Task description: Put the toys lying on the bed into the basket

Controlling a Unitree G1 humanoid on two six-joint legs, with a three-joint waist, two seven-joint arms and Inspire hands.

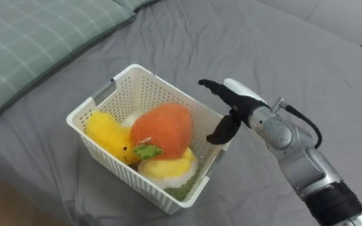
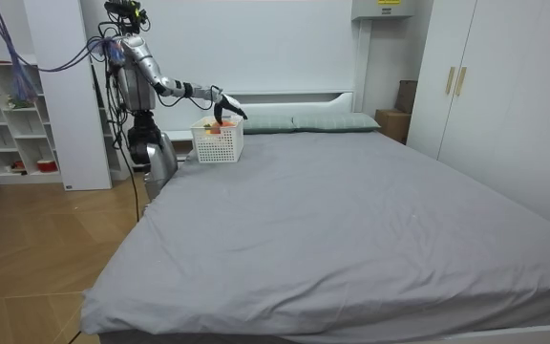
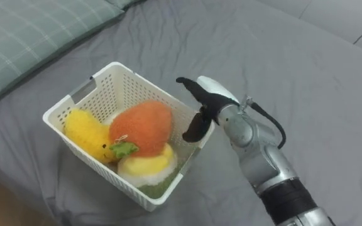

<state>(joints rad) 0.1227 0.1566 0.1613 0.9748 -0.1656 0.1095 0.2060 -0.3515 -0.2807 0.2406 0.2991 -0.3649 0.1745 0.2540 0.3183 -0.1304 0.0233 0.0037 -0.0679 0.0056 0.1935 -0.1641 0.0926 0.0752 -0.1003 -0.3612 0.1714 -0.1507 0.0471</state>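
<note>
A white slatted basket (image 1: pixel 99 102) stands on the grey bed (image 1: pixel 281 44). Inside it lie an orange plush toy (image 1: pixel 166 128) with a green leaf, a yellow plush toy (image 1: pixel 108 134) at its left end, and a yellow-and-white plush (image 1: pixel 168 168) at the near side. My right hand (image 1: pixel 234 99) hovers just over the basket's right rim, open, fingers stretched out and the thumb pointing down, with nothing in it. The room view has me standing at the bed's head corner, right arm reaching out over the basket (image 2: pixel 218 143).
A green checked pillow (image 1: pixel 36 37) lies to the basket's left at the bed's head. Bare grey sheet spreads to the right and beyond the basket. A white shelf unit (image 2: pixel 12 115) stands behind me, and wardrobes (image 2: pixel 485 86) line the far side.
</note>
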